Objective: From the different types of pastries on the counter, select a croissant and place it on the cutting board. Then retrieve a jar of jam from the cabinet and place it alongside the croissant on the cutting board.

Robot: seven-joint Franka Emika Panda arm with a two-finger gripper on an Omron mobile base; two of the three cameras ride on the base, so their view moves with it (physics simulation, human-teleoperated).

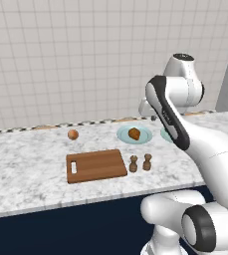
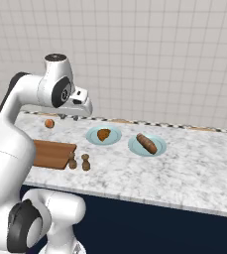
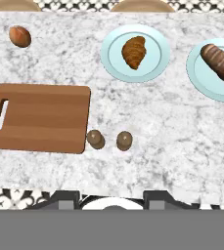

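Between cutting board (image 3: 40,117) and croissant (image 3: 133,52): bare counter (image 3: 147,117); shakers (image 3: 109,140) beside board edge.

The robot's arm (image 1: 172,124) hides most of the second plate (image 1: 165,134); the hand view's right edge cuts off that plate's long loaf (image 3: 221,61), far right of the gripper.

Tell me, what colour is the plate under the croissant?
The round plate under the golden-brown croissant is pale blue, seen best in the hand view.
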